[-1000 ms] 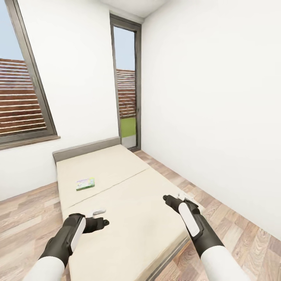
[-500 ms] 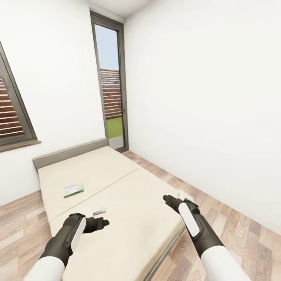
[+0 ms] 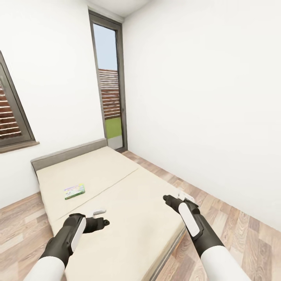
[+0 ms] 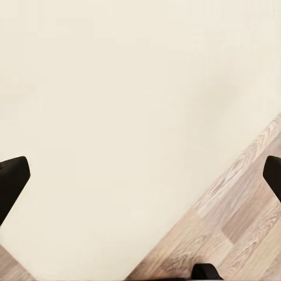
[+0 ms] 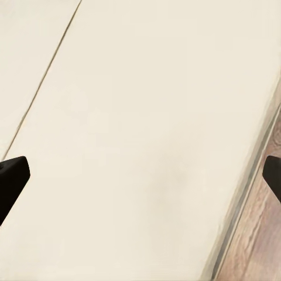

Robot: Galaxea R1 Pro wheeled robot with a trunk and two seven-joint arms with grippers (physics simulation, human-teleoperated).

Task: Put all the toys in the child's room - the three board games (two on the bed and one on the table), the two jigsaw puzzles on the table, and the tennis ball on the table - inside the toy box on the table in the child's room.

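- Child's room: white walls (image 3: 203,97), wood-plank floor (image 3: 234,230), both in the head view.
- Bed (image 3: 128,203): low and wide, plain beige mattress with a seam running across its width, grey frame, low grey headboard (image 3: 70,154) against the far wall. The mattress also shows under both wrist cameras (image 4: 117,117) (image 5: 152,134); the seam is seen from the right wrist camera.
- Tall window (image 3: 110,84): narrow, dark-framed, in the far corner beyond the headboard; sky, a slatted brown fence and a strip of green show through it.
- Side window (image 3: 11,117): dark-framed, at the left edge of the head view, cut off by the picture's border.
- Left arm: dark forearm with a white panel, held over the near left part of the mattress.
- Right arm: the same build, held over the near right part of the mattress, close to the bed's edge.
- Left gripper (image 3: 102,217): fingers spread wide, nothing between them; dark fingertips (image 4: 12,178) sit at opposite edges of its wrist view.
- Right gripper (image 3: 177,196): likewise spread wide and empty, fingertips (image 5: 12,175) far apart.
- Board game (image 3: 74,191): one flat box, green-edged with a pale printed cover, lying flat on the left half of the mattress, nearer the headboard, well apart from both grippers.
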